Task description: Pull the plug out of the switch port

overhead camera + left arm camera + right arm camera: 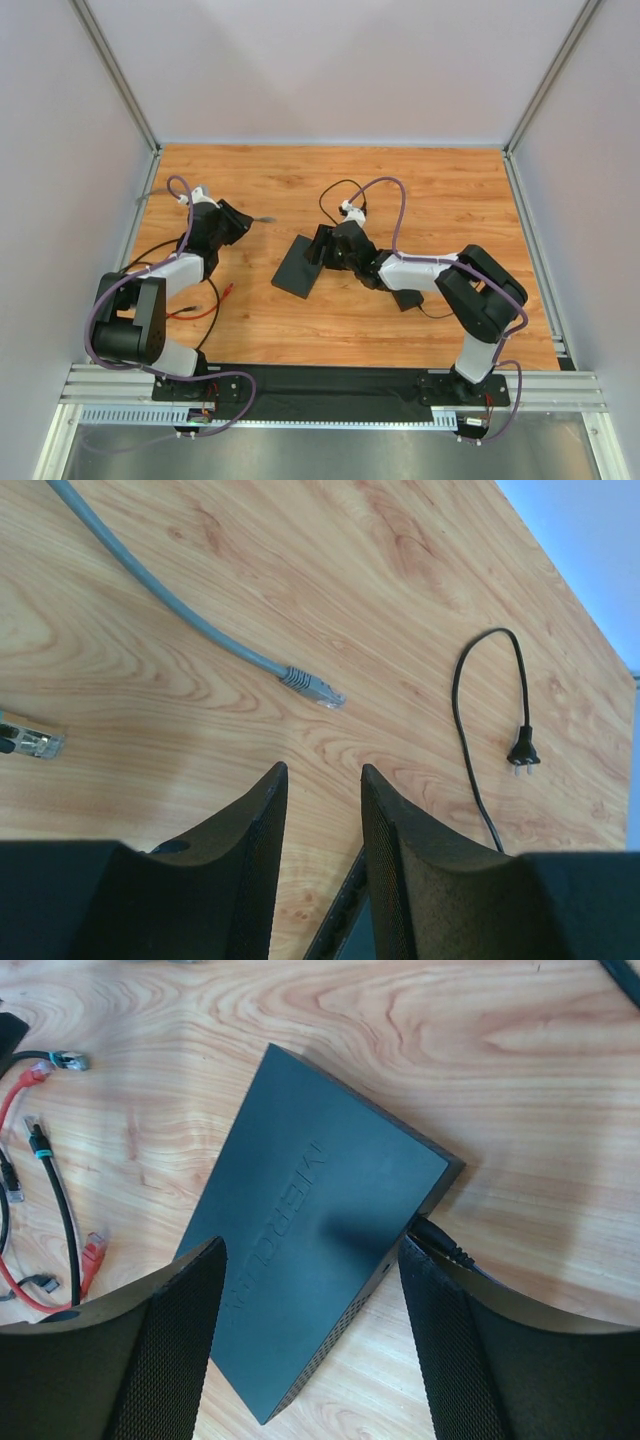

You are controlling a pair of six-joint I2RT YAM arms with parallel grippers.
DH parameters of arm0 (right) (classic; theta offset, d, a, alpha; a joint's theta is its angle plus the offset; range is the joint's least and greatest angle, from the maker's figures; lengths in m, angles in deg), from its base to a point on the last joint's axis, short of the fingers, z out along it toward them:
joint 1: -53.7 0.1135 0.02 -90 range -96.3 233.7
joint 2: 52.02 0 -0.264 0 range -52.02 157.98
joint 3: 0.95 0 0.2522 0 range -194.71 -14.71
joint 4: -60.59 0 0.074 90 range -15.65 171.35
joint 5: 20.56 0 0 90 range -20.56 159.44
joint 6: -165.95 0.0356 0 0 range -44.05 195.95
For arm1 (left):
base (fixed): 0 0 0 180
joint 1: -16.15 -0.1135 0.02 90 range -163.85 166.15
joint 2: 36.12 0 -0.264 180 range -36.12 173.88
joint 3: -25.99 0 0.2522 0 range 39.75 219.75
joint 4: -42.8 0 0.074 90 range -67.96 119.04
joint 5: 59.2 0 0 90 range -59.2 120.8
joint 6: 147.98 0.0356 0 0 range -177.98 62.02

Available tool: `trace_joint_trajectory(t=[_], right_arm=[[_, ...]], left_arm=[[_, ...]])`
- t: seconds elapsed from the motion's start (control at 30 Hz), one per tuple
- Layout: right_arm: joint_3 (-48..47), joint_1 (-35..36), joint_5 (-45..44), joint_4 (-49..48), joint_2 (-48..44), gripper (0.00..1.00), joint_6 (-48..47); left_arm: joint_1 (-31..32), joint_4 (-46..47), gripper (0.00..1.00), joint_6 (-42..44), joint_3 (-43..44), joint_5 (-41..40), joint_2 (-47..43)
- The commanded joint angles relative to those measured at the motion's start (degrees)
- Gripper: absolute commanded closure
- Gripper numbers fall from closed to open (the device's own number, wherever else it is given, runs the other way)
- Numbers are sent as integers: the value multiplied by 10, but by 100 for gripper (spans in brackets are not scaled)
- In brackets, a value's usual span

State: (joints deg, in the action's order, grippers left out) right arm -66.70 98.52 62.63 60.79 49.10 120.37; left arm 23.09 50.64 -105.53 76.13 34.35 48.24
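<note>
Straddling the switch (pixel 320 1190), the right tool (pixel 310 1250) stands wide open, one finger on each side of it (a dark plug (pixel 437 1238) sits in its 3 o'clock edge, wrist view). The switch lies near the middle of the table (pixel 450 200). At its 9 o'clock the left tool (pixel 322 775) hangs narrowly parted, gripping nothing; just past its tips, at 3 o'clock, a grey cable (pixel 300 680) ends loose.

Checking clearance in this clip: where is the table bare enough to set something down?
Bare table: the far right corner, and the near strip between the switch and the base rail. Crowded: red and black cables by the left arm; a lead behind the right gripper.
</note>
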Motion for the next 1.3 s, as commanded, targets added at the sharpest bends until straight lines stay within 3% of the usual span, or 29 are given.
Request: trace_joint_trajectory(t=[0.0,0.33,0.83,1.13,1.27], right_arm=[[-11,1,8,-30,13,29,29],[-43,0,21,-13,45,30,1],[-299,-3,104,68,177,28,-151],[-153,-28,45,-8,103,31,-47],[-99,-41,49,-82,83,41,15]], left_arm=[[-1,-2,58,17,15,-2,-7],[-1,3,58,12,15,4,-2],[-1,-1,63,25,14,21,-14],[39,-23,71,42,69,73,40],[62,-86,72,66,115,73,70]])
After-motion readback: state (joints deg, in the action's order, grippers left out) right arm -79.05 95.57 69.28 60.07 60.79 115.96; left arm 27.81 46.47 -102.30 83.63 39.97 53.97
